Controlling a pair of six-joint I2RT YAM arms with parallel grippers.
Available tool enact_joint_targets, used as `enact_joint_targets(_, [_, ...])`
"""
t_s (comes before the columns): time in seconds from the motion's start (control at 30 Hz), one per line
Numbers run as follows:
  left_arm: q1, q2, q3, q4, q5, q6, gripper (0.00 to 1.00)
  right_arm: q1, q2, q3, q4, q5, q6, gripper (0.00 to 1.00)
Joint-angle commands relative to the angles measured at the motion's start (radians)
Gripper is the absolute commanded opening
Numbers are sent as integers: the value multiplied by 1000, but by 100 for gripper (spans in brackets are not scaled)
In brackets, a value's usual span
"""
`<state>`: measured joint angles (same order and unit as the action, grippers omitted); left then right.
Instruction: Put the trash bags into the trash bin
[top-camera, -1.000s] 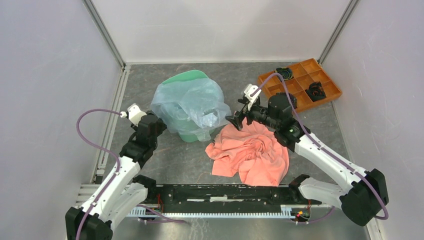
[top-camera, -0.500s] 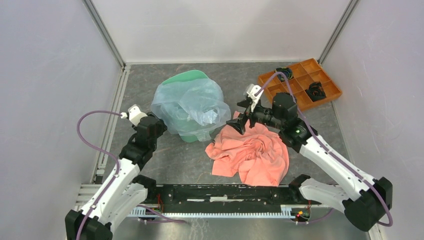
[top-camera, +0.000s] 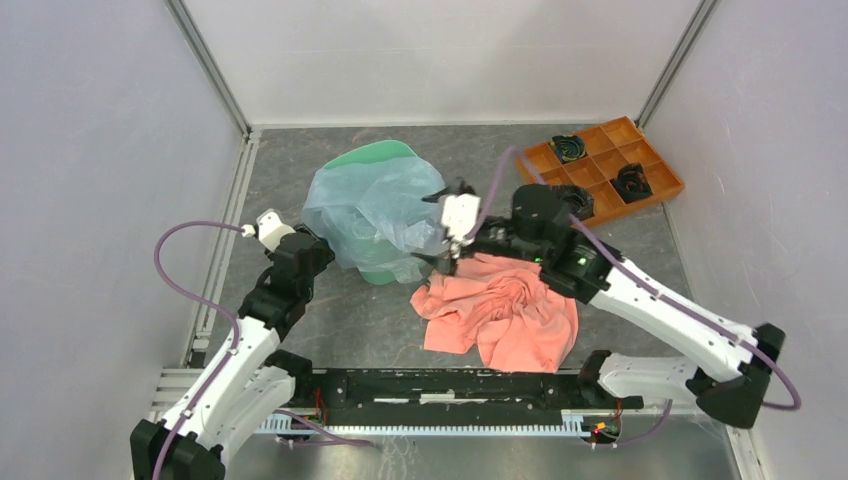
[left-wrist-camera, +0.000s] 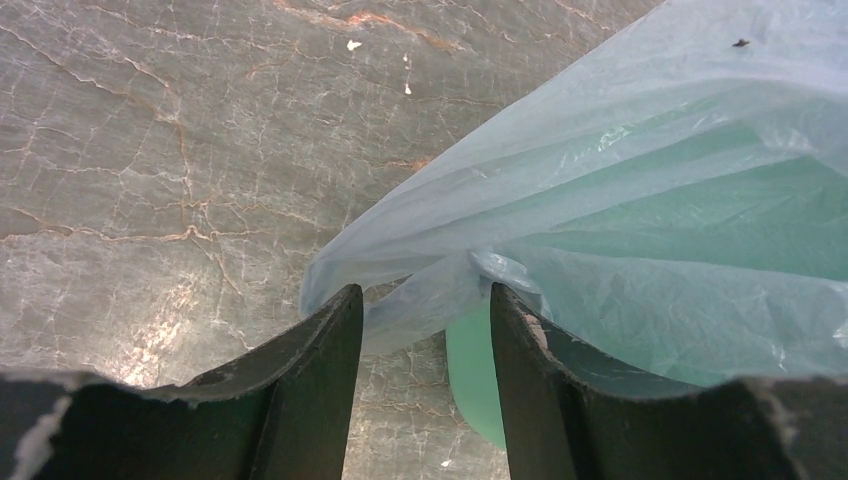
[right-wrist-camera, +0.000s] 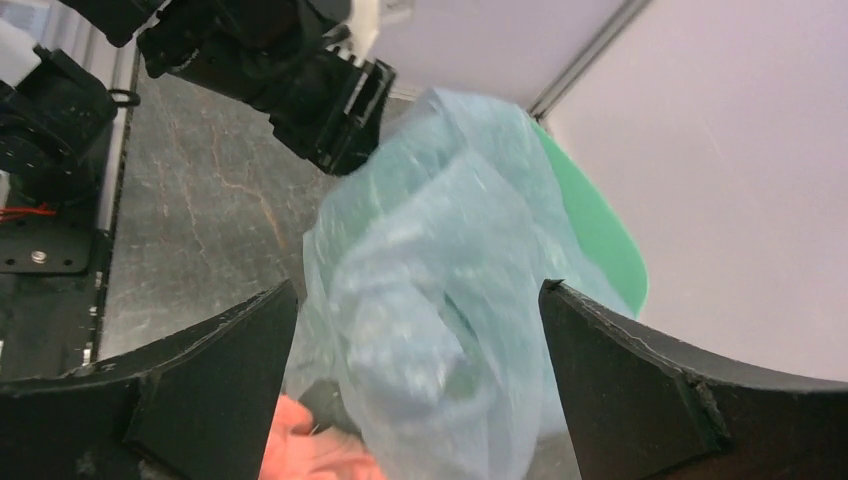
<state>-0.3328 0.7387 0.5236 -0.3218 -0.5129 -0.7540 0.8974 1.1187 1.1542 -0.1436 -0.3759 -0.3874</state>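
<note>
The pale blue-grey trash bag is draped over the mint-green trash bin, which stands upright on the table. My left gripper is at the bag's lower left edge. In the left wrist view it is open, with a fold of the bag lying between the fingertips and the bin just behind. My right gripper is wide open at the bag's right side. In the right wrist view it straddles the bag, with the bin's rim beyond.
A salmon-pink cloth lies crumpled under my right arm, just right of the bin. An orange compartment tray with small dark items stands at the back right. Walls enclose the table on three sides.
My right gripper has swung left from above the pink cloth to the bag's right side, and its wrist has rolled. The left arm, bag and bin have stayed put.
</note>
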Motion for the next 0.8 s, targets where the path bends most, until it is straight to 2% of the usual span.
enact_joint_targets(0.0, [5, -1, -1, 39, -7, 35, 56, 157, 116, 102, -28, 227, -256, 98])
enact_joint_targets(0.1, [5, -2, -3, 45, -4, 32, 56, 202, 198, 165, -16, 320, -306, 98])
enact_joint_targets(0.2, [5, -2, -9, 45, 0, 26, 56, 206, 287, 248, 13, 471, -254, 98])
enact_joint_targets(0.3, [5, -7, -11, 38, -4, 20, 57, 205, 343, 292, 15, 543, -237, 90])
enact_joint_targets(0.43, [5, -17, -15, 33, -7, 18, 57, 203, 373, 302, 23, 554, -226, 71])
enact_joint_targets(0.53, [5, -18, -17, 39, -7, 18, 57, 188, 375, 298, 62, 571, -203, 60])
enact_joint_targets(0.6, [5, -15, -17, 42, -6, 18, 57, 169, 386, 317, 80, 574, -175, 42])
enact_joint_targets(0.67, [5, -10, -13, 45, -5, 20, 57, 142, 403, 341, 96, 564, -139, 28])
enact_joint_targets(0.77, [5, -2, -4, 47, -13, 24, 57, 88, 427, 372, 130, 524, -78, 21])
